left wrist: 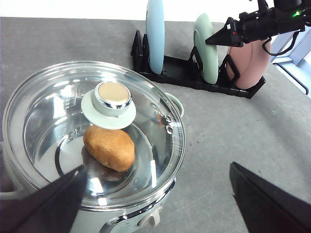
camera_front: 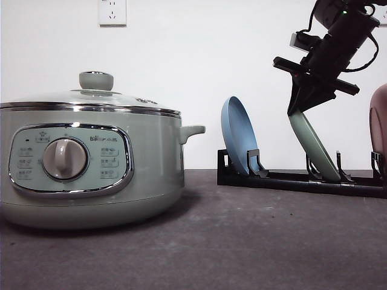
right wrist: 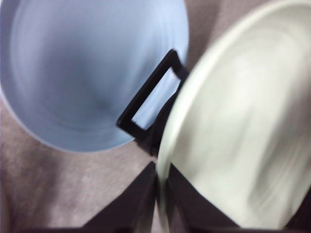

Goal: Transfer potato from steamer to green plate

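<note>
The orange-brown potato (left wrist: 109, 148) lies inside the sage-green steamer (camera_front: 91, 175), seen through its closed glass lid (left wrist: 43, 111). My left gripper (left wrist: 155, 206) hovers over the steamer's near side, fingers wide open and empty. The green plate (camera_front: 314, 148) leans in the black rack (camera_front: 290, 180) at the right. My right gripper (camera_front: 297, 109) is shut on the plate's top rim. In the right wrist view its fingers (right wrist: 141, 199) sit on either side of the green plate's (right wrist: 243, 126) edge.
A blue plate (camera_front: 239, 136) stands in the rack left of the green one, and a pink plate (camera_front: 379, 127) stands at its right end. Bare dark table lies between steamer and rack. A white wall is behind.
</note>
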You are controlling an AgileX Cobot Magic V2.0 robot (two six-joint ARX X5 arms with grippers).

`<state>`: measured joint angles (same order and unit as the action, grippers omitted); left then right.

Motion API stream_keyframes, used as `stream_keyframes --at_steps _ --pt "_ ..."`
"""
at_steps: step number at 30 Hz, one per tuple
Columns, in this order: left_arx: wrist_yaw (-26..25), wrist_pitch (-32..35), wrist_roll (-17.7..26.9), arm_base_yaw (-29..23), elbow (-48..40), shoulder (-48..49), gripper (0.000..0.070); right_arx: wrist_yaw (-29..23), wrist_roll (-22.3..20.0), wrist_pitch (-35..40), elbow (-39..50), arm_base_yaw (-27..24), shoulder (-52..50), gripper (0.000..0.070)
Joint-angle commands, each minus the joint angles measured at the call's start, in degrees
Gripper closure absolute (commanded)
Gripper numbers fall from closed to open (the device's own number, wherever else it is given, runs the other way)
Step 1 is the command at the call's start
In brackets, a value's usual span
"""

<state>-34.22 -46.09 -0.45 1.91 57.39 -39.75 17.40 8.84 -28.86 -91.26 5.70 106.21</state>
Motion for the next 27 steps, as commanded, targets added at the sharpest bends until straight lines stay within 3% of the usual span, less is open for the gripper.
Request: stream_keyframes --at_steps 1,18,22,27 --pt "-0.17 0.53 0.87 0.09 1.4 -0.31 0.0104 0.56 0.2 0.55 -1.45 0.1 0.65 0.0693" --pt "-0.17 0.64 0.87 0.09 1.4 -0.31 0.0105 2.14 0.18 -0.23 -4.11 0.97 -11.46 0.0693" --pt "-0.17 0.64 0.87 0.09 1.39 -0.31 0.0105 2.55 -0.77 -4.04 -4.11 1.99 -15.56 0.0693" --pt "-0.17 0.68 0.87 0.09 1.4 -0.31 0.0105 1.73 -4.9 -12.09 -4.11 4.85 -20.42 0.0693"
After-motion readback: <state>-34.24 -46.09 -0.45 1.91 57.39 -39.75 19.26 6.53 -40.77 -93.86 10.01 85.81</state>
